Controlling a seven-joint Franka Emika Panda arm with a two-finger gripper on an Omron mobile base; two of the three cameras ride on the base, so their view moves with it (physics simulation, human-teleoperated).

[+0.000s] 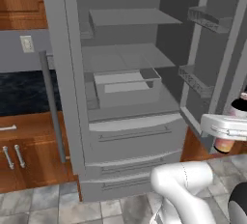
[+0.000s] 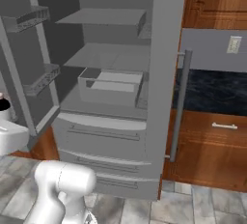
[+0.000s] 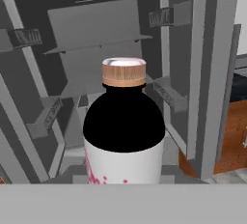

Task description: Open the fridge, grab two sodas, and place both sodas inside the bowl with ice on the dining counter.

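Observation:
The fridge (image 1: 130,136) stands with both upper doors swung wide, showing grey shelves and a clear bin. My gripper (image 1: 226,132) is in front of it, at the right edge of the left base view, shut on an upright soda (image 1: 224,145) with a black neck and a pinkish base. In the right base view the gripper (image 2: 10,136) is at the left edge with the soda's black top (image 2: 4,104) above it. In the hand view the soda (image 3: 124,121) rises close up, with a tan cap, black shoulder and pink-speckled white body. The bowl with ice and the dining counter are out of view.
Door bins (image 1: 197,80) line the open right door close to my hand. Wooden cabinets with a black top (image 1: 21,92) flank the fridge on the left, and another set (image 2: 212,146) on the right. The lower fridge drawers (image 2: 106,143) are shut. Grey floor tiles lie below.

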